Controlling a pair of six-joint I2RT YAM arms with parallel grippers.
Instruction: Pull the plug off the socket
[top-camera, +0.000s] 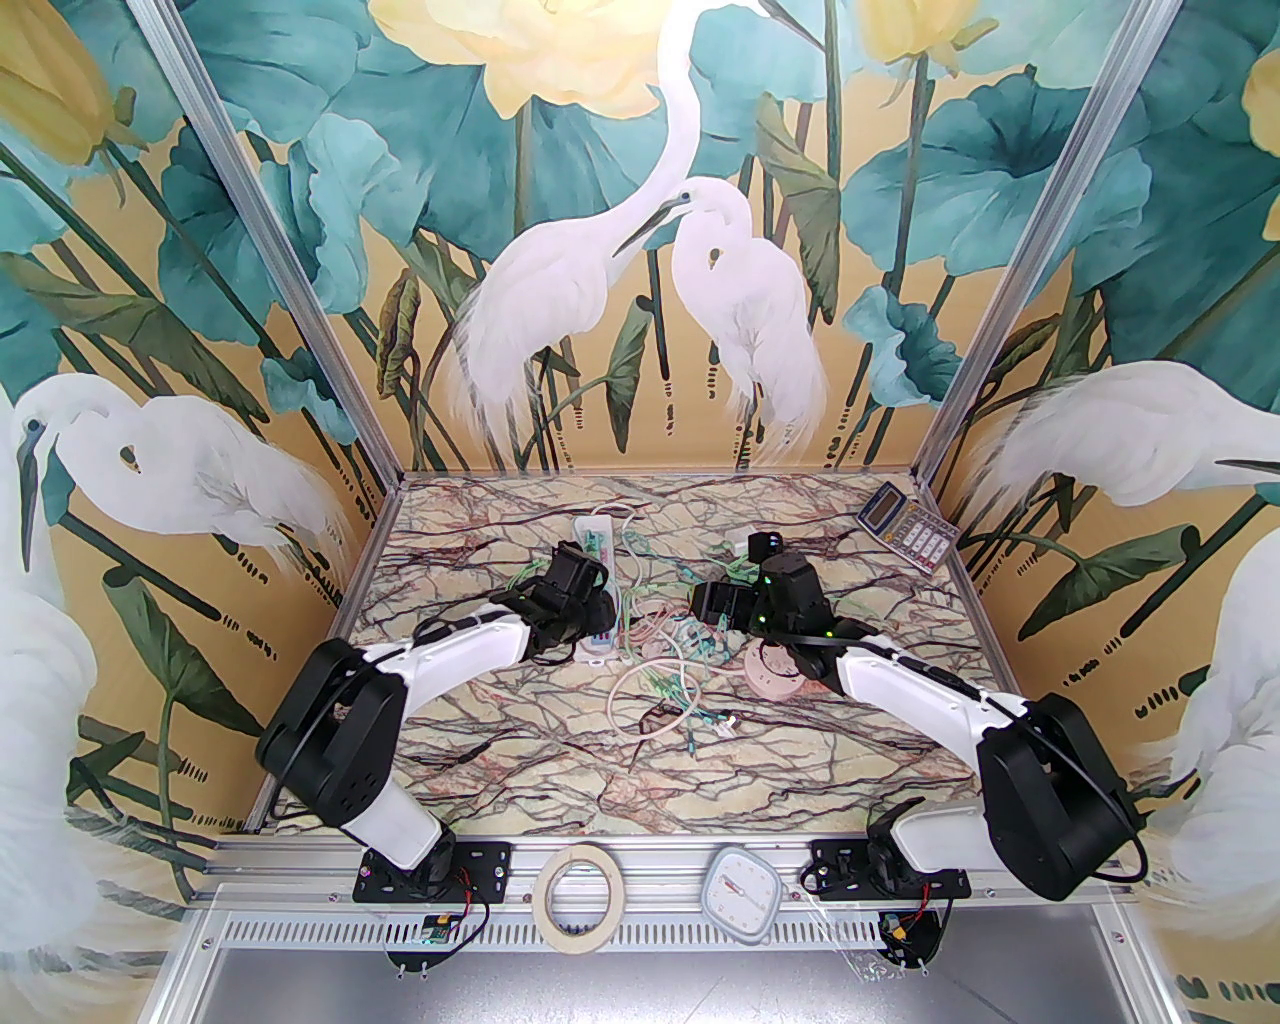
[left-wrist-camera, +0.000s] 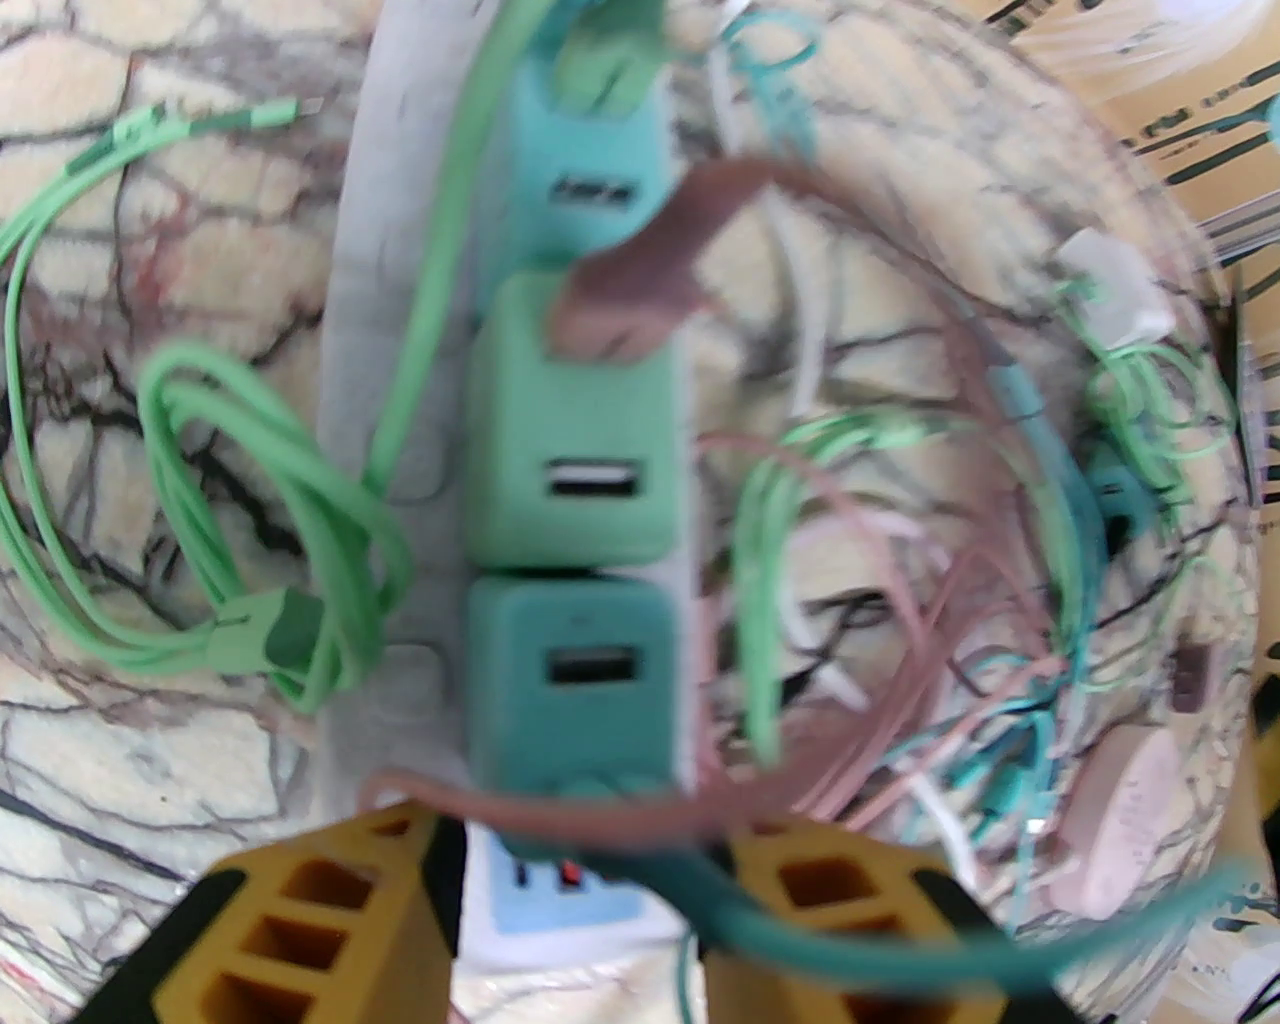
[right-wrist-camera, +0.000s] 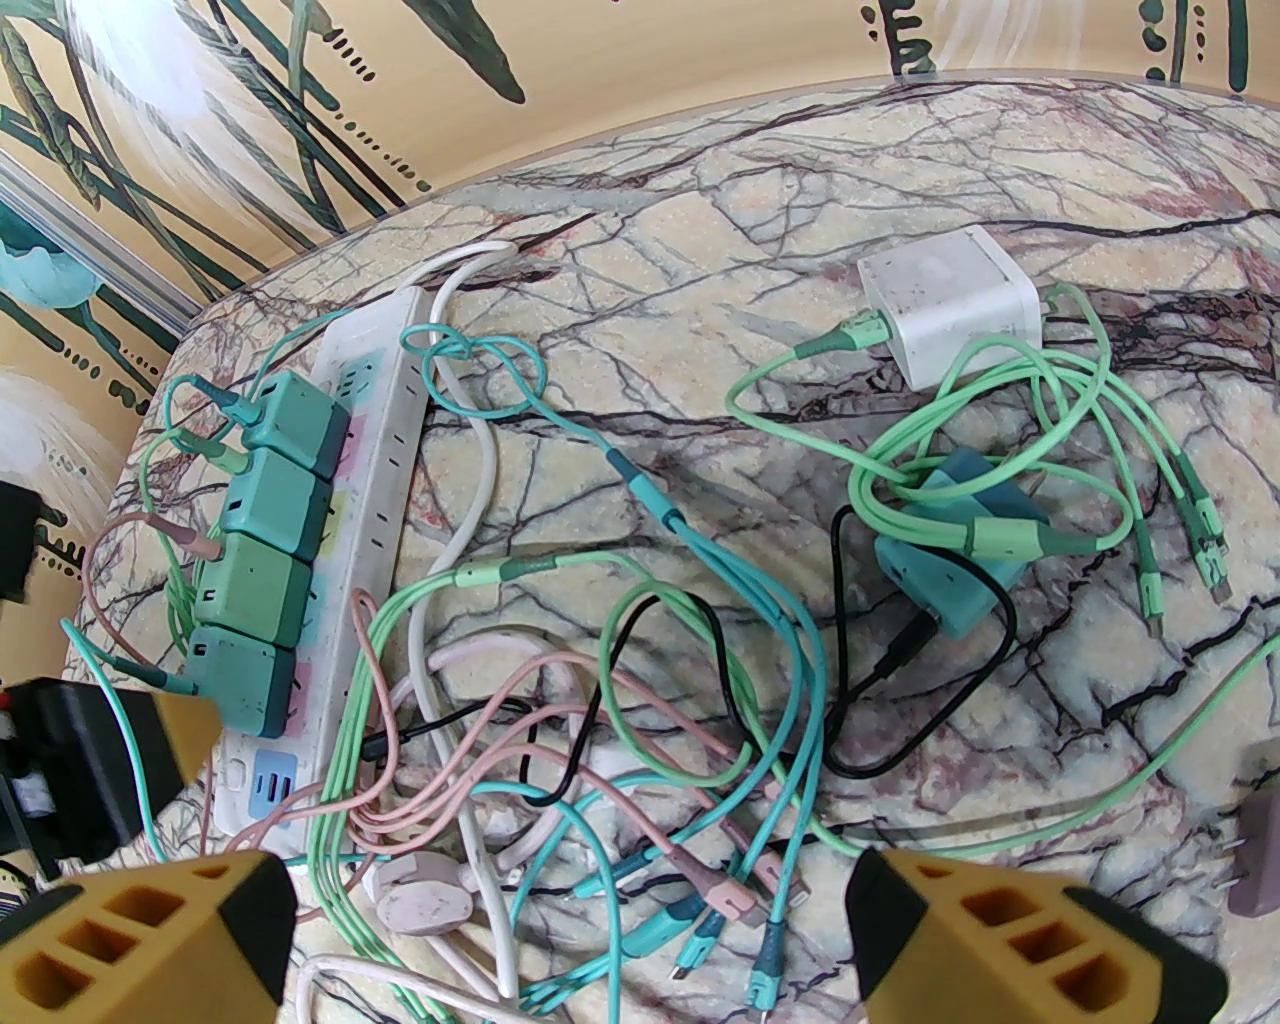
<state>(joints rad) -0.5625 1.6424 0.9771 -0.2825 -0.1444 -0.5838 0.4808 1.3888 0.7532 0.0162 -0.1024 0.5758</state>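
At the near end of the power strip (right-wrist-camera: 385, 420), the left claw (left-wrist-camera: 580, 840) straddles the dark teal plug (left-wrist-camera: 575, 680) seated there; pinching or not, I can't tell. Beside the strip, the right claw (right-wrist-camera: 570, 900) hangs spread over cables (right-wrist-camera: 700, 560).

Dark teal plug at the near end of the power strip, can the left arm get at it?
Probably yes. The left tool sits over the plug, a finger either side. A pink cable and a teal cable cross there and may get pinched.
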